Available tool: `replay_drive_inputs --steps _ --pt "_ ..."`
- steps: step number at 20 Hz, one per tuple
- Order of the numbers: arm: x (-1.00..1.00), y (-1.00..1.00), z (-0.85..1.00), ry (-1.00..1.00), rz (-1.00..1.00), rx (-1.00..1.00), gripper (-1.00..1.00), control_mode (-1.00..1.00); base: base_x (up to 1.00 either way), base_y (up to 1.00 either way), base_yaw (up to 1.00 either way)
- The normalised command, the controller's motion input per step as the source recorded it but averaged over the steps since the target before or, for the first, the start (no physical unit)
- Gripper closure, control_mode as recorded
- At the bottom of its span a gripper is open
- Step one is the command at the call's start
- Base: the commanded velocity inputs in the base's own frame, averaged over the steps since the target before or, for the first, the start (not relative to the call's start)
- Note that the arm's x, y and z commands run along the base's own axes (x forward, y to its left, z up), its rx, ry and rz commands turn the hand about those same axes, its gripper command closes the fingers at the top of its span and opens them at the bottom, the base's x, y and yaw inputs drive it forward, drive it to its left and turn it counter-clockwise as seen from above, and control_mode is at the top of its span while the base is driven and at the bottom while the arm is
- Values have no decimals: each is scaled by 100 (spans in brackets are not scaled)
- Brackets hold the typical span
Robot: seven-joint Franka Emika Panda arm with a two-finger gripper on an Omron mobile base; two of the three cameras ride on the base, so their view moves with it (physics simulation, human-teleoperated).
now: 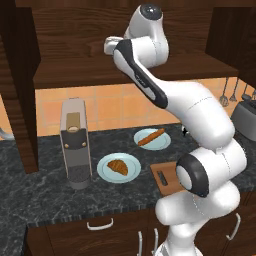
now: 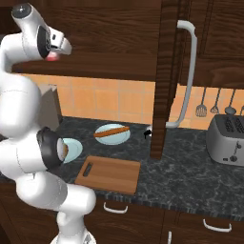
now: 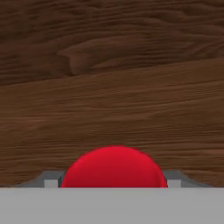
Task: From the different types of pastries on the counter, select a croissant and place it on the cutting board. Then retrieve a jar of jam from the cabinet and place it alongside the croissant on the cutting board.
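Note:
My gripper (image 2: 53, 55) is raised in front of the dark wood cabinet (image 2: 109, 43), above its shelf (image 1: 125, 67). It is shut on the jar of jam (image 3: 113, 168), whose red lid sits tight between the fingertips (image 3: 51, 179) in the hand view. A red bit of the jar of jam (image 2: 51, 57) shows under the hand. The croissant (image 1: 118, 166) lies on a pale-blue plate (image 1: 107, 172) on the counter (image 1: 45, 190). The cutting board (image 2: 112, 175) lies bare at the counter's front; my arm hides part of the cutting board (image 1: 165, 176) in the left base view.
A long bread stick (image 1: 150, 136) rests on a second blue plate (image 1: 161, 143). A tall grey appliance (image 1: 75, 145) stands left of the plates. The open cabinet door (image 2: 164, 95) hangs over the counter, with a small shaker (image 2: 147, 134) by it and a toaster (image 2: 228, 139) at far right.

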Motion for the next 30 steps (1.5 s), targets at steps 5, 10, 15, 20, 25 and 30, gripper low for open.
replay_drive_inputs --steps 5,10,15,20,25,30 --pt "-73 -7 4 -1 -9 6 100 -100 0 0 0" --pt "-91 -27 9 0 -11 8 100 -100 0 0 0" --pt "-98 -37 11 -5 -9 5 100 -100 0 0 0" --pt "-100 -49 3 -5 1 19 100 -100 0 0 0" --pt "-77 1 -6 0 7 12 100 -100 0 0 0" --pt "-61 -22 -17 -2 22 0 100 -100 0 0 0"
